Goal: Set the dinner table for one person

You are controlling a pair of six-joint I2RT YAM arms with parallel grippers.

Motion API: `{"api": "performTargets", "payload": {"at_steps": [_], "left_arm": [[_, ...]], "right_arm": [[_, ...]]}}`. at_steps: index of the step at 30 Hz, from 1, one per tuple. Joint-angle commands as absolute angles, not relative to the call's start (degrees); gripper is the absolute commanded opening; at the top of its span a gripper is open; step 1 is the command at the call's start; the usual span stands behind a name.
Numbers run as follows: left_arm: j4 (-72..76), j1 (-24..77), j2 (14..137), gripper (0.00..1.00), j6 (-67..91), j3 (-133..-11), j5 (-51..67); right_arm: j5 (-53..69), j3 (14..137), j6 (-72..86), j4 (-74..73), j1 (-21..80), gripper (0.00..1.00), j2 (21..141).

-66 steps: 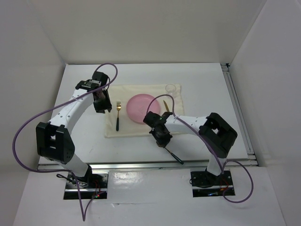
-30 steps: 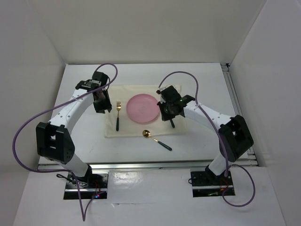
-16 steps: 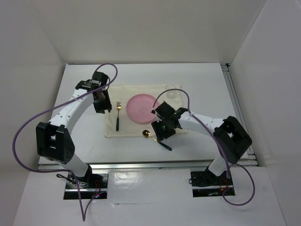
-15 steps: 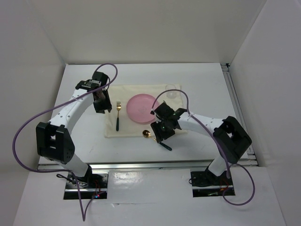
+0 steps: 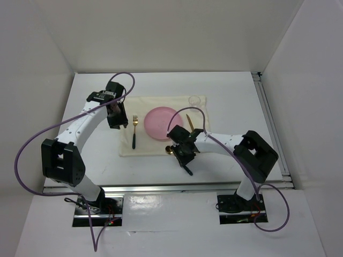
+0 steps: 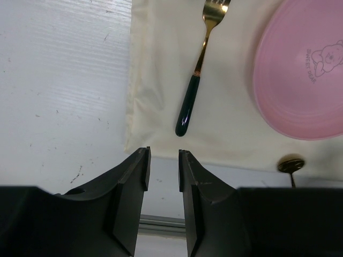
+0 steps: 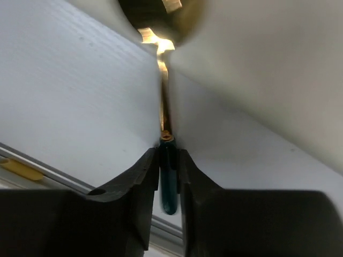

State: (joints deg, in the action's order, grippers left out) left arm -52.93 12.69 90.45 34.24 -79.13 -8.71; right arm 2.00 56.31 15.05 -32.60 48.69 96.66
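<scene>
Now that the right claw (image 7: pixel 168 156) has come down, its jaws pinch the spoon (image 7: pixel 163 107) handle off the placemat's (image 5: pixel 144 145) near edge; left claw (image 6: pixel 162 158) unchanged, half-open, empty.

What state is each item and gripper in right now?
Mat: spread flat.
Plate: on Mat, empty.
Fork: flat on Mat, left of Plate.
Knife: flat on Mat, right of Plate.
Glass: upright at Mat's far right corner.
Spoon: at Mat's near edge, handle gripped.
Left gripper: open, empty.
Right gripper: shut on Spoon handle.
</scene>
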Motion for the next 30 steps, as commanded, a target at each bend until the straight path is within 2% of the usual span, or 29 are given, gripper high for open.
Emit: {"api": "performTargets", "payload": {"at_steps": [1, 3, 4, 7, 9, 14, 19, 30], "left_arm": [[-53.44, 12.92, 90.53, 0.45, 33.31, -81.12, -9.32], [-53.44, 12.92, 90.53, 0.45, 33.31, -81.12, -9.32], [-53.44, 12.92, 90.53, 0.45, 33.31, -81.12, -9.32], [-53.44, 12.92, 90.53, 0.45, 33.31, -81.12, -9.32], [-53.44, 12.92, 90.53, 0.45, 33.31, -81.65, -9.32], [-53.44, 12.92, 90.53, 0.45, 33.84, -81.65, -9.32], [-52.91, 12.92, 90.01, 0.45, 33.84, -81.12, -8.79], [-53.61, 12.92, 90.00, 0.45, 33.84, -82.27, -9.84]], "right_arm": [[0.87, 56.43, 13.89, -32.17, 52.02, 0.23, 95.89], [2.19, 57.30, 12.31, -32.95, 53.60, 0.05, 93.09], [2.72, 58.26, 11.61, -33.48, 55.01, 0.00, 91.86], [2.20, 61.69, 10.81, -36.12, 55.63, 0.00, 86.67], [-4.78, 64.23, 12.91, -38.83, 55.11, 0.00, 84.04], [-10.55, 67.41, 23.00, -43.42, 42.67, 0.00, 84.55], [-7.31, 68.72, 27.25, -39.12, 29.91, 0.00, 90.08], [-6.59, 71.46, 21.45, -31.47, 21.62, 0.01, 100.89]]}}
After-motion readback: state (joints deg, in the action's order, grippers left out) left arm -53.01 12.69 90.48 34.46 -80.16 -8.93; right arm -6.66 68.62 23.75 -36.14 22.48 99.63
